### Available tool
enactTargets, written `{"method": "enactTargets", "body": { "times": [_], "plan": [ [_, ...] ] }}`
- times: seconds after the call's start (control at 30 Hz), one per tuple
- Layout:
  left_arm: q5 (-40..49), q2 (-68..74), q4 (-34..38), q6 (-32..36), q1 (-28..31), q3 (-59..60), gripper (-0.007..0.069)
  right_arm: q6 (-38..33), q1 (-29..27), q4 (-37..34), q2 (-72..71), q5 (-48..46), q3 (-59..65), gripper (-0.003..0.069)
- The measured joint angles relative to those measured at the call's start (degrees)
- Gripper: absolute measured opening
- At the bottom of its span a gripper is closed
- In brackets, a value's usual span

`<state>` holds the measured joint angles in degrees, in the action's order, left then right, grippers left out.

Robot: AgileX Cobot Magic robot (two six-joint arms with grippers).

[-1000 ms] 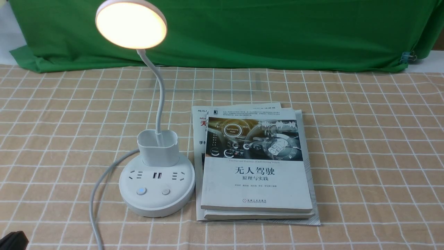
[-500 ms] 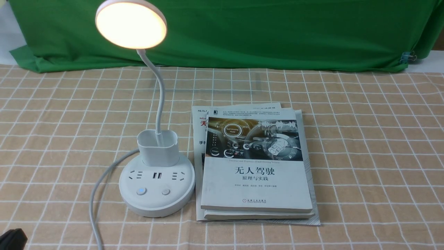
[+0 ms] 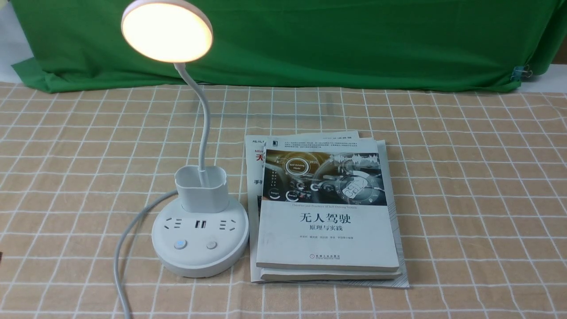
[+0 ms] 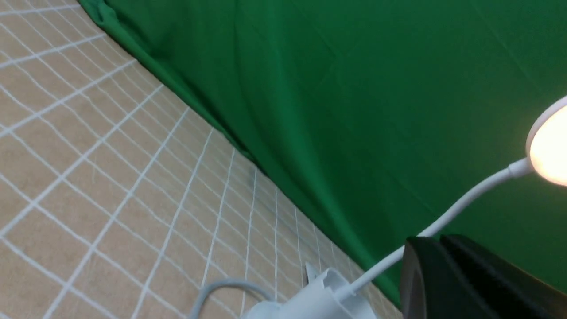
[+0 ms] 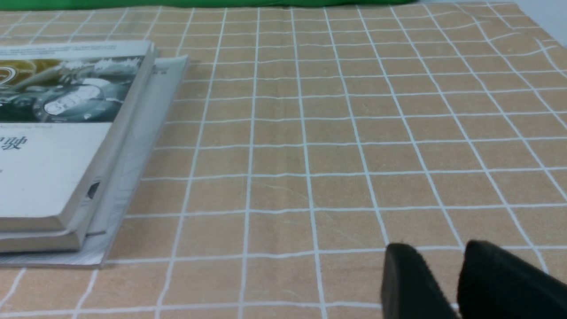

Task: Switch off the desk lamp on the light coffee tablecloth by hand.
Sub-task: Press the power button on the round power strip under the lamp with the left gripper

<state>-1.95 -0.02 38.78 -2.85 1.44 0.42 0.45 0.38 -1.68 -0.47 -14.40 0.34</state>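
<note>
The white desk lamp stands on the light coffee tablecloth point(image 3: 465, 177), left of centre. Its disc head point(image 3: 167, 32) glows. Its round base point(image 3: 200, 257) has sockets and two buttons: the left one point(image 3: 180, 244) shows blue, the right one point(image 3: 211, 244) is grey. Neither gripper shows in the front view. In the left wrist view my left gripper point(image 4: 436, 241) is shut and empty, off to the lamp's side; the lit head point(image 4: 549, 150), the neck point(image 4: 465, 195) and the pen cup point(image 4: 319, 292) show. My right gripper point(image 5: 438, 254) is open and empty, low over bare cloth.
A stack of books point(image 3: 328, 212) lies right against the lamp base; its edge shows in the right wrist view point(image 5: 57, 133). The lamp's grey cord point(image 3: 122, 248) runs to the front edge. A green cloth point(image 3: 354, 40) hangs behind, with a binder clip point(image 3: 522, 71) at its right.
The dark part of my left arm at the front view's bottom left corner has slid out of the picture. The lamp stays lit and nothing on the cloth has moved.
</note>
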Motion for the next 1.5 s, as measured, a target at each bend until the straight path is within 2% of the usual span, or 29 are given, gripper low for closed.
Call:
{"method": "enactTargets", "body": {
  "times": [0.1, 0.23, 0.43, 0.67, 0.77, 0.9, 1.13, 1.3, 1.5],
  "plan": [
    [-0.66, 0.0, -0.11, -0.05, 0.0, 0.0, 0.0017, 0.0, 0.0, 0.0, 0.0, 0.0, 0.0, 0.0243],
    [3.94, 1.72, -0.84, -0.11, 0.0, -2.45, 0.0017, 0.0, 0.0, 0.0, 0.0, 0.0, 0.0, 0.0243],
    [22.08, 18.49, -9.57, 0.52, 0.0, -16.72, 0.0017, 0.0, 0.0, 0.0, 0.0, 0.0, 0.0, 0.0243],
    [47.88, 45.73, -17.01, 10.53, 0.0, -35.23, 0.0017, 0.0, 0.0, 0.0, 0.0, 0.0, 0.0, 0.0243],
    [52.56, 54.93, -19.83, 11.57, -0.34, -40.23, 0.0017, 0.0, 0.0, 0.0, 0.0, 0.0, 0.0, 0.0243],
    [53.3, 66.4, -22.23, 12.25, -6.77, -46.38, 0.0015, 0.0, 0.0, 0.0, 0.0, 0.0, 0.0, 0.0243],
    [56.05, 82.33, -29.96, 7.38, -25.35, -59.12, -0.0007, 0.0, 0.0, 0.0, 0.0, 0.0, 0.0, 0.0243],
    [56.74, 91.71, -30.97, 6.64, -29.61, -66.92, -0.0008, 0.0, 0.0, 0.0, 0.0, 0.0, 0.0, 0.0243],
    [54.76, 96.31, -32.85, 6.57, -29.73, -68.76, -0.0006, 0.0, 0.0, 0.0, 0.0, 0.0, 0.0, 0.0243]
  ]
}}
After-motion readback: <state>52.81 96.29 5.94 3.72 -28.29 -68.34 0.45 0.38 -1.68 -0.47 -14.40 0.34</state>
